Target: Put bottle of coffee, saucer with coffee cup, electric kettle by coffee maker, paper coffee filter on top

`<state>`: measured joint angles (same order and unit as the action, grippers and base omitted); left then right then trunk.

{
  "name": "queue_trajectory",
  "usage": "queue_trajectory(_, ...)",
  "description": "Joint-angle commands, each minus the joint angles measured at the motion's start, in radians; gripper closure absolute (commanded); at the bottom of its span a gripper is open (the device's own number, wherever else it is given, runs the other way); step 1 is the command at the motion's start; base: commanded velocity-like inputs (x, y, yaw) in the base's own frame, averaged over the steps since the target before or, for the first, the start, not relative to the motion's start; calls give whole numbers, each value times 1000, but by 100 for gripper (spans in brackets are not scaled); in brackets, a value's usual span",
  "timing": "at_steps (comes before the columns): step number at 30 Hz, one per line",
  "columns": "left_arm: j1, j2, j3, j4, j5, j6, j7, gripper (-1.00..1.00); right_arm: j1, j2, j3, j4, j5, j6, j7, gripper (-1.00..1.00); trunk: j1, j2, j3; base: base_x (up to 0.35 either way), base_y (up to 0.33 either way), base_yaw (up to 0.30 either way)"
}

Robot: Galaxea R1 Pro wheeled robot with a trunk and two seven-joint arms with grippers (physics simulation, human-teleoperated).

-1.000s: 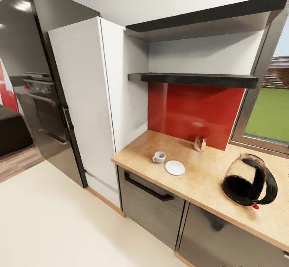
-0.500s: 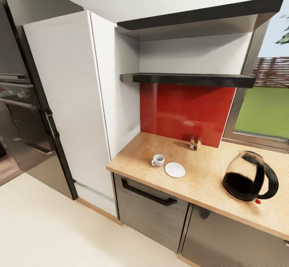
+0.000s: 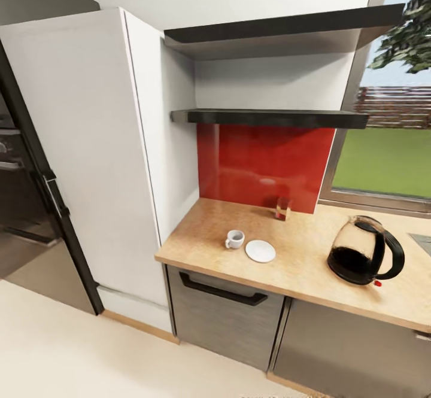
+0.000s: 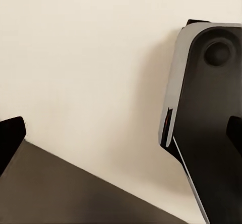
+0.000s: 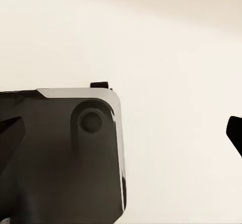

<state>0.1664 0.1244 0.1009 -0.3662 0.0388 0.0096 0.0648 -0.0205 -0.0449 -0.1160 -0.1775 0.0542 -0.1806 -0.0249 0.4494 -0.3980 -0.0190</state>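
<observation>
- Shifted since the earlier frames: whole head view, swung rightward along the kitchen; dark oven and fridge now mostly off at the left edge, more window and lawn at the right. Camera motion only; cup, saucer and kettle in unchanged places on the table.
- Kitchen countertop: beige wood-grain table over grey cabinets, red backsplash behind.
- Coffee cup: white, upright, on the table just beside the saucer, not on it.
- Saucer: white, flat on the table, bare.
- Electric kettle: glass jug, dark lower half, black handle, well apart from the cup and saucer, toward the window side.
- Small brown item: against the backsplash; too small to identify.
- Two dark shelves: tops hidden from this angle.
- Step in hand, as judged: approach and survey, nothing grasped, no placement yet done.
- Next move, as judged: halt square to the table, raise an arm to table height, then take the cup for the saucer.
- Arm pose: both wrist cameras aimed down at pale floor and the robot's dark base, so arms apparently hanging low.
- Left end effector: released, dark fingertips at opposite edges, nothing between.
- Right end effector: likewise spread and holding nothing.
</observation>
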Motion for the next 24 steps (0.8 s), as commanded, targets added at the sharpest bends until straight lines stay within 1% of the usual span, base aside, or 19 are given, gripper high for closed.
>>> queue_trajectory(1,1,0,0,-2,4,1,1,-100,-1,0,-7,1,6,-4,0,-100,1,-2,-2,0,287,-267)
queue_trajectory(13,0,-4,0,-2,4,0,1,-100,-1,0,-6,1,6,-4,0,-100,1,-2,-2,0,280,-267)
queue_trajectory(17,0,-5,0,-2,4,0,1,-100,-1,0,-6,1,6,-4,0,-100,1,-2,-2,0,86,-267)
queue_trajectory(24,1,-5,0,-1,4,0,1,-100,-1,0,-6,1,6,-4,0,-100,1,-2,-2,0,11,-267)
